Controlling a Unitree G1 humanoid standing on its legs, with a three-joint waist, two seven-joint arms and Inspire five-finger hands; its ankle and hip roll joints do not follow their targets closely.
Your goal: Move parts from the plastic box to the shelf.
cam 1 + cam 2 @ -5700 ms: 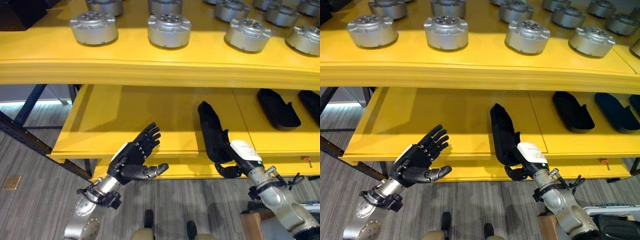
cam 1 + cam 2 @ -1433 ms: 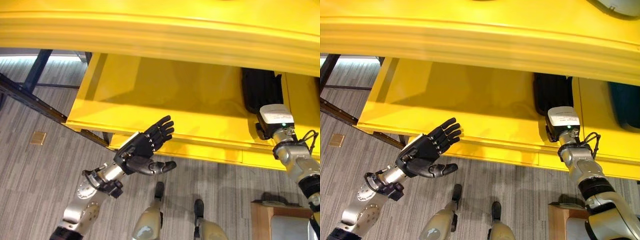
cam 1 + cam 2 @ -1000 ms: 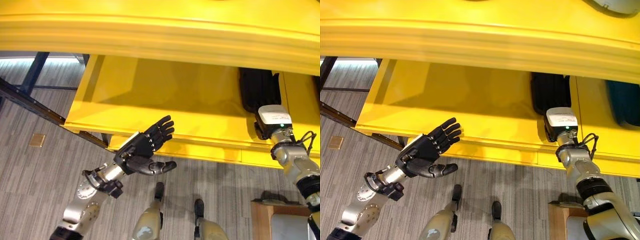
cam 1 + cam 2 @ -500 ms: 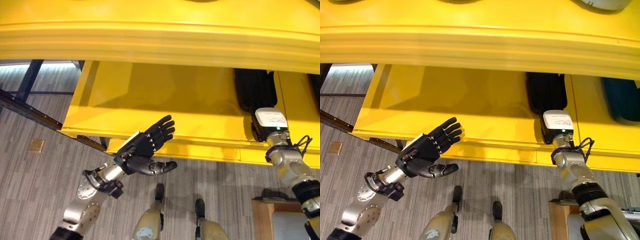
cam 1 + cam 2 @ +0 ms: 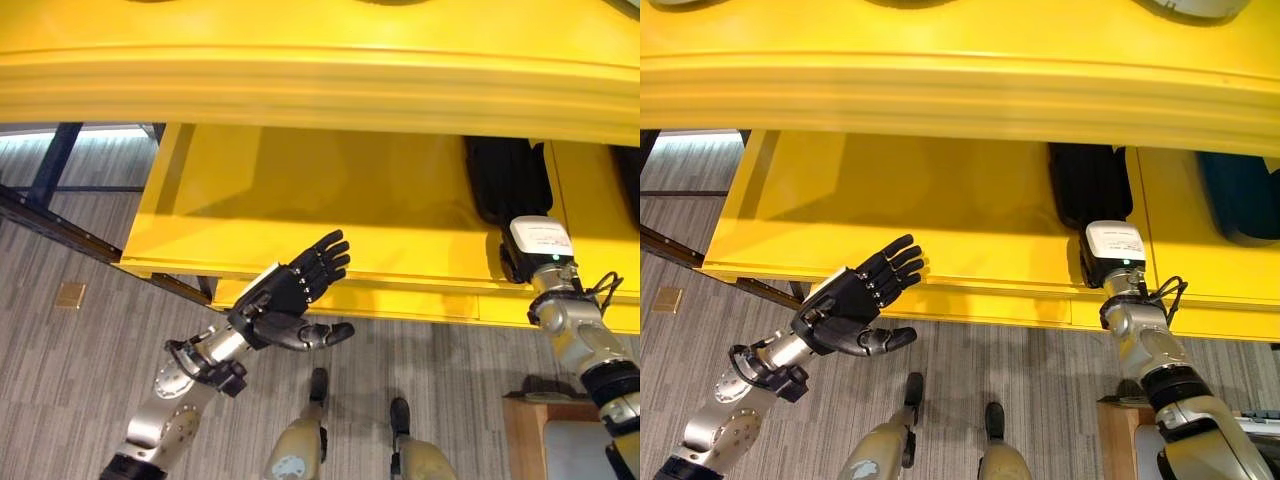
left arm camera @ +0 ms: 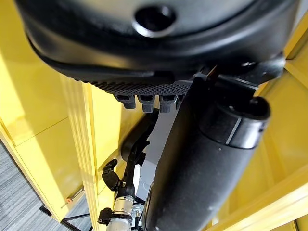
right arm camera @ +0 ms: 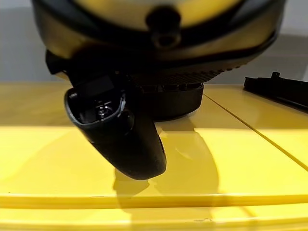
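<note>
Black part (image 5: 508, 180) lies on the yellow shelf (image 5: 300, 215); right hand (image 5: 1114, 252) at its near end, grasp unclear; left hand (image 5: 285, 300) spread empty before the shelf's edge.

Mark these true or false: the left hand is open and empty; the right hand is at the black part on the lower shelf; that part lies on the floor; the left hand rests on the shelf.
1. Left hand is open and empty: true.
2. Right hand is at the black part on the lower shelf: true.
3. The part lies on the floor: false, it lies on the shelf.
4. Left hand rests on the shelf: false, it hangs in front of the shelf edge.
</note>
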